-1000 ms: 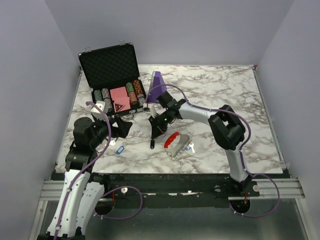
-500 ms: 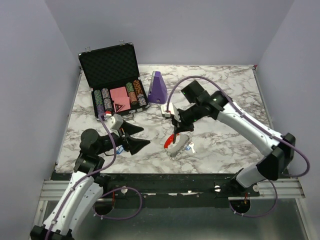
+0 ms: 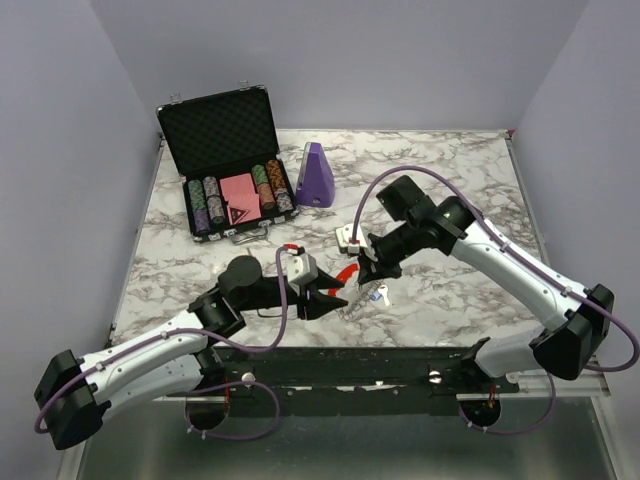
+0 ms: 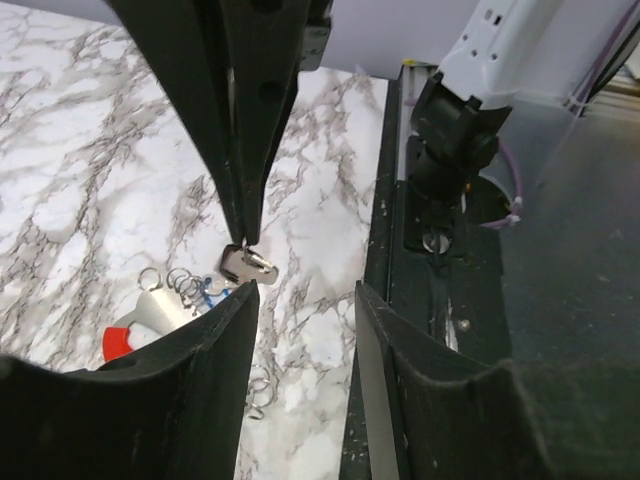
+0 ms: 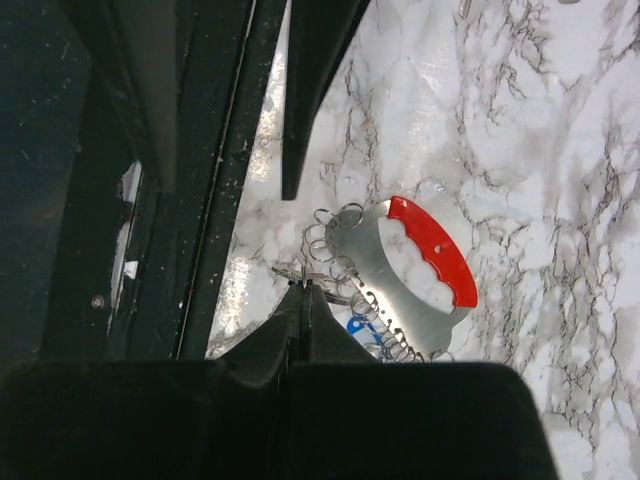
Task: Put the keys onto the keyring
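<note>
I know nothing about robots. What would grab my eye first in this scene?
Two robot arms meet near the front middle of the marble table. The left gripper is open and the right gripper is shut, both tips at the keyring with its bright red arc. At the back left, an open black case shows rows of poker chips, with a purple pyramid beside it.

The left arm (image 3: pixel 150 352) and right arm (image 3: pixel 515 268) share pale grey-white shells, black joints and looping purple cables (image 3: pixel 410 170), each ending in long, black, tapering fingers (image 4: pixel 200 390).
</note>
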You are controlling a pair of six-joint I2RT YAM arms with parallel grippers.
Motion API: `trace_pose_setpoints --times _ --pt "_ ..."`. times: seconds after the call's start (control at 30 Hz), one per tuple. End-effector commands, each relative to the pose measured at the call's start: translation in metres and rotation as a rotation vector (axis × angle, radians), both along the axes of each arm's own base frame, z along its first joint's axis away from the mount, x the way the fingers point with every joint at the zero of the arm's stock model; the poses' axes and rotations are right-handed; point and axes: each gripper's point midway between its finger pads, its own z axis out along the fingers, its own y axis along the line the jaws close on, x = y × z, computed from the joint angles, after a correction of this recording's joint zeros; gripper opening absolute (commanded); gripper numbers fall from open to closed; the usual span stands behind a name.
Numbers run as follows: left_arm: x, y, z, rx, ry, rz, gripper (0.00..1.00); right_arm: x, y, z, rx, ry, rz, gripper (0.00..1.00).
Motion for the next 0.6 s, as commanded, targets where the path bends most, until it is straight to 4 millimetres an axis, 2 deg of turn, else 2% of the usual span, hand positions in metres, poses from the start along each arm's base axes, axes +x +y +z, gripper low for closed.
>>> trace_pose_setpoints --times 0.0,0.3,0.57 --pt "0.024 -0.007 0.015 -0.012 -0.118 0.11 0.49 -0.017 -0.001 0.014 0.053 0.015 0.03 0.02" --pt "0.032 -0.018 0.008 0.009 -0.114 0.131 0.44 -0.02 0.002 0.011 0.062 0.05 0.042 0.02" --pt "0.027 -0.024 0.001 0.012 -0.098 0.092 0.38 -0.019 0.003 0.011 0.058 0.055 0.04 0.03"
